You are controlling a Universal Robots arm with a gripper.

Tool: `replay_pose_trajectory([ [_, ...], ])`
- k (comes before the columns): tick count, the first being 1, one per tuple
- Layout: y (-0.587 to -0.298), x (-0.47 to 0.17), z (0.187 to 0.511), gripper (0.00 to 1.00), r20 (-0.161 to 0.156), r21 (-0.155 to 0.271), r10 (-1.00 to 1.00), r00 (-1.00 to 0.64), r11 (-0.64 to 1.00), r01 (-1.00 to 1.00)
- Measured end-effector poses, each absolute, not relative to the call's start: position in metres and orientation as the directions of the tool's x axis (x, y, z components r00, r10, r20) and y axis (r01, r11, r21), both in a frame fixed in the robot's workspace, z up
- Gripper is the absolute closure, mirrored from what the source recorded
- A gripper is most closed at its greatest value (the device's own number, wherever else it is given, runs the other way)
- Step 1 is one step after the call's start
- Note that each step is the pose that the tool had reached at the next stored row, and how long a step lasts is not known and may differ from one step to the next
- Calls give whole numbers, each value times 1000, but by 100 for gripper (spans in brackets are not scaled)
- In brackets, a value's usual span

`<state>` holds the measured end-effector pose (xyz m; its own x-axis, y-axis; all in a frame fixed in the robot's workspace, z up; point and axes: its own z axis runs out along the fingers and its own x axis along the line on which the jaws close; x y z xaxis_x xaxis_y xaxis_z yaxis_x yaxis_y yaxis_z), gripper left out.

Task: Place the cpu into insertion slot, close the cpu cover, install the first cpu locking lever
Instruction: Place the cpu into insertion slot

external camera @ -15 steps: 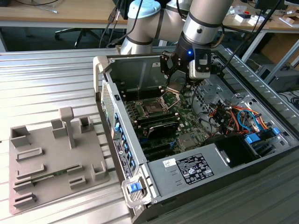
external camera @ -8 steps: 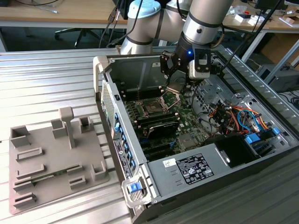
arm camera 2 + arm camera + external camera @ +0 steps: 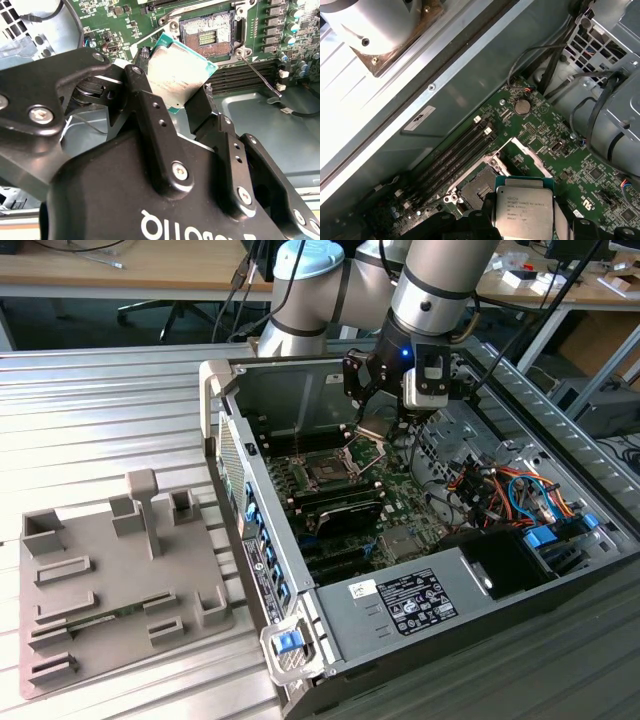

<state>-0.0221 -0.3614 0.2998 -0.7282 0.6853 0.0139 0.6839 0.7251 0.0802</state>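
Exterior view high and set back, angled down across the ribbed counter into the open computer case, second wrist view close behind the fingers, first wrist view tight over the motherboard, both wrist views sharing the cpu and insertion slot

The cpu carries several lines of small engraved print on its silvery top face in the first wrist view, too fine to make out. Large white lettering stands upside down on the black body of the tool. In the exterior view a black label with dense white print and symbols lies on the grey power supply box, with a small white sticker just beside it. In the first wrist view another white sticker sits on the case wall, and white markings dot the green motherboard.
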Motion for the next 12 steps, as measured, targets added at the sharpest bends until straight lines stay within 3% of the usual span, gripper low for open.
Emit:
replay_pose_trajectory([
  [12,-361,-22,300,45,14,80,699,-715,712,697],
])
